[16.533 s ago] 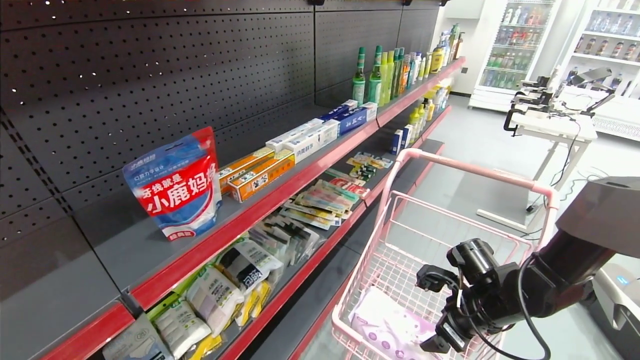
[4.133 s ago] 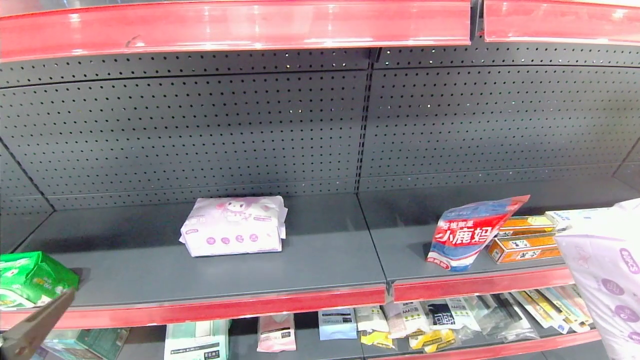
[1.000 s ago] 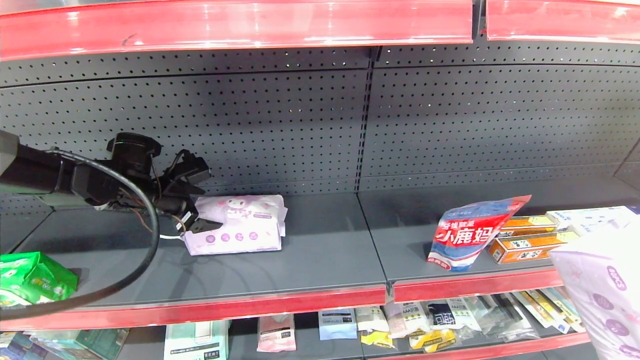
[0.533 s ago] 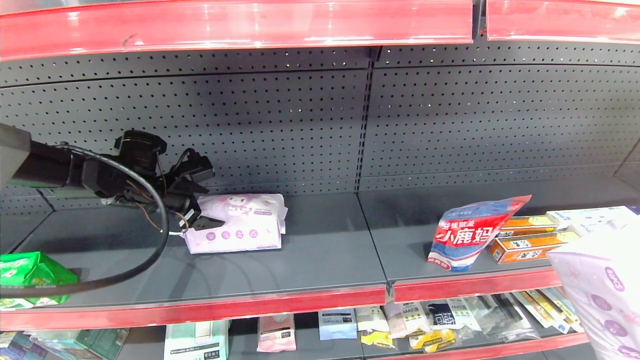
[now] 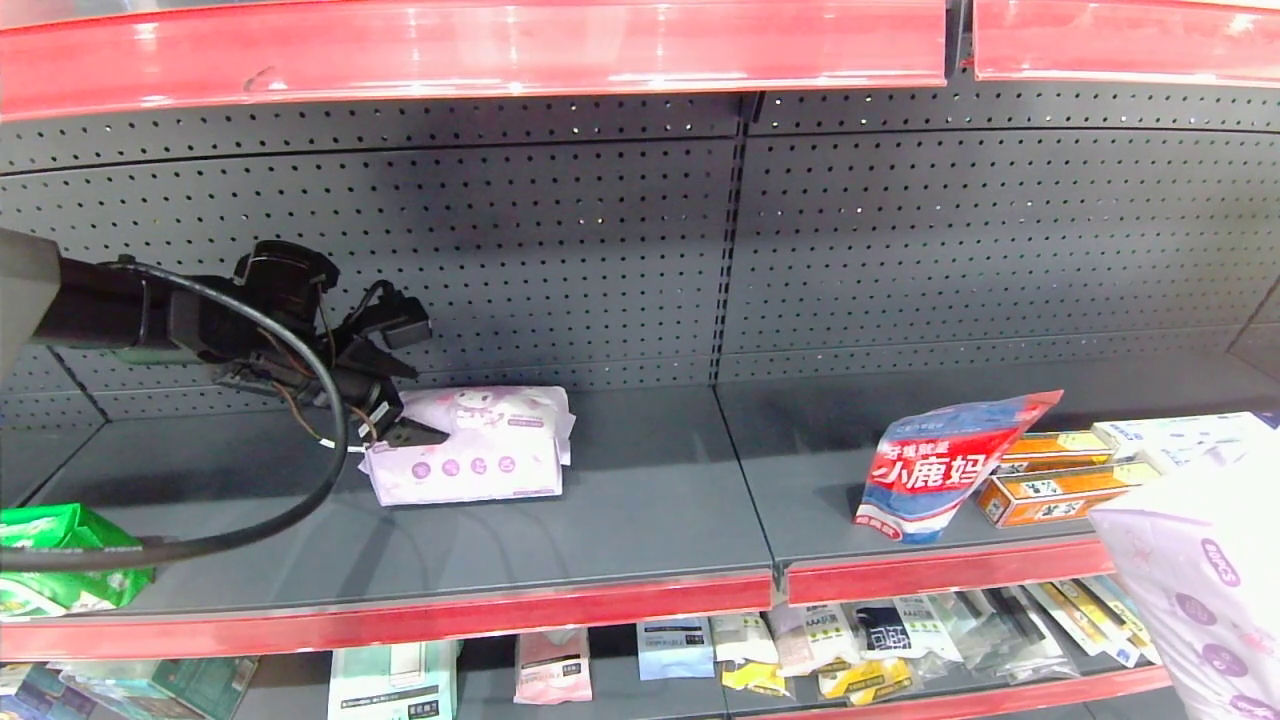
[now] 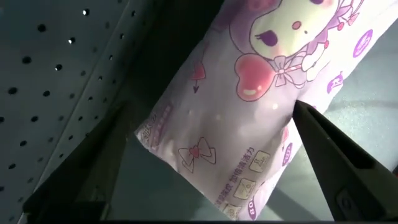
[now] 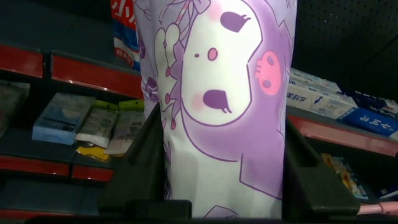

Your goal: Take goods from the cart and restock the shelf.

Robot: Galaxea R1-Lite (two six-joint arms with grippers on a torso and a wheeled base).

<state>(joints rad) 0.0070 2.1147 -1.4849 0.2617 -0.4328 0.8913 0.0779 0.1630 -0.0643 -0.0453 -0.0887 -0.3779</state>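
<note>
At the right of the head view you'll see a red and blue pouch (image 5: 940, 465) standing at a lean. Its top corner tips toward the stacked orange boxes (image 5: 1060, 490) just beside it, with white boxes (image 5: 1170, 438) behind those. A green pack (image 5: 60, 560) lies at the lower left edge, and along the bottom you have a pink packet (image 5: 552, 665), a pale blue packet (image 5: 675, 645) and overlapping flat packets (image 5: 900, 640) running rightward.

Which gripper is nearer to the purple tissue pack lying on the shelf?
Left. The left gripper is open around the left end of the tissue pack; the right gripper holds a second pack far to the right.
</note>
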